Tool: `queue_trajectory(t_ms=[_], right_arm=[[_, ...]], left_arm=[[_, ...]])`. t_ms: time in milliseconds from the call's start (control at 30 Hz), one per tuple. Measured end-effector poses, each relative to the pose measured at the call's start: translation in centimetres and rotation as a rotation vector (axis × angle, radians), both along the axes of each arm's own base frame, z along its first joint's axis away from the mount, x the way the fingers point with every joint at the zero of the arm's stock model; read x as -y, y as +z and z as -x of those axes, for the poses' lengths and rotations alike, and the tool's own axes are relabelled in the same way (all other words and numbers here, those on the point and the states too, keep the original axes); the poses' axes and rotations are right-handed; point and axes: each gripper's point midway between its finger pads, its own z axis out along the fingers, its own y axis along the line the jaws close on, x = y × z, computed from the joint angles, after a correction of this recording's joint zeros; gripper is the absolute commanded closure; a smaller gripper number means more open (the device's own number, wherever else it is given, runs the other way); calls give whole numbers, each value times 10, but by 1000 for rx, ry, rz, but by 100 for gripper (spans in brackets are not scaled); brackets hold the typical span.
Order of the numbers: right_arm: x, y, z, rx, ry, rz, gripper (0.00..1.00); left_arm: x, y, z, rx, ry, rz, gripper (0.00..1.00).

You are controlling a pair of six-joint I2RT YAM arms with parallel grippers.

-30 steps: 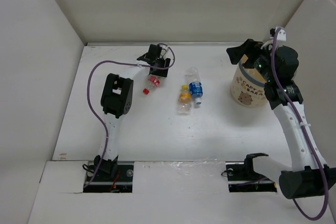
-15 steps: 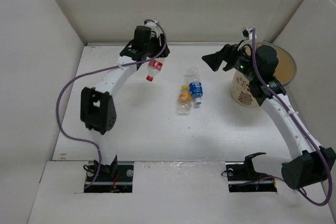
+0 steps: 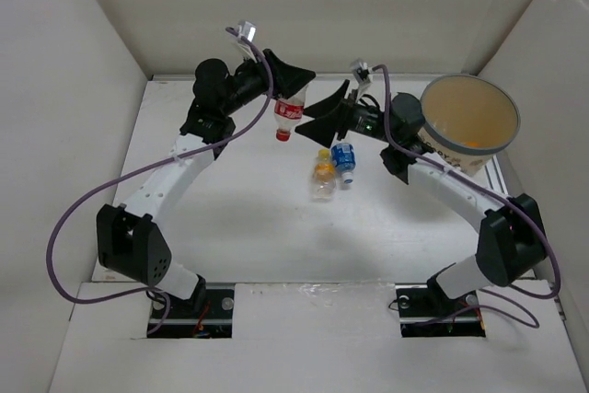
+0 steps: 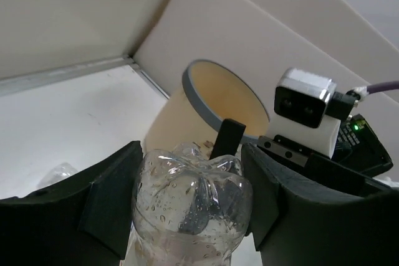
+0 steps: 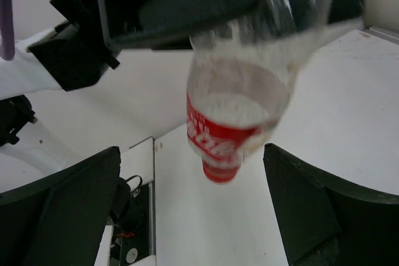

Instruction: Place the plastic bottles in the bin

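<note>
Three bottles can be counted from above: one red bottle (image 3: 288, 115), one blue bottle (image 3: 343, 156) and one orange bottle (image 3: 323, 172). There is one bin (image 3: 470, 77); a single orange patch (image 3: 470, 143) shows inside it, too small to count as a bottle or not. Two arms, a left arm (image 3: 175, 167) and a right arm (image 3: 451, 195), carry one gripper each — left gripper (image 3: 290, 89), right gripper (image 3: 322, 115). Two purple cables (image 3: 74, 218) — and one table (image 3: 248, 218).
</note>
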Motion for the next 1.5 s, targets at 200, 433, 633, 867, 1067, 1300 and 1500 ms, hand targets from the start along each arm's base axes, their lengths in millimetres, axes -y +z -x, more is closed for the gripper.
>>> queue_trajectory(t_ms=[200,433,633,867,1067,1300,1500], right_arm=[[-19,20,0,32,35,-42,0],[-31,25,-10,37,11,-70,0],[-41,30,-4,42,16,-92,70],[-46,36,-6,59,16,-107,100],[-2,37,-33,38,-106,-78,100],[167,65,-86,42,-573,-56,100],[293,63,-99,-46,-954,-37,99]], left_arm=[[16,5,18,-3,-87,40,100],[20,21,46,26,-157,88,100],[18,21,47,19,-160,104,92],[15,28,48,34,-144,118,0],[5,30,44,16,-35,101,0],[-19,27,30,13,149,48,0],[-17,-4,9,-47,194,-12,0]])
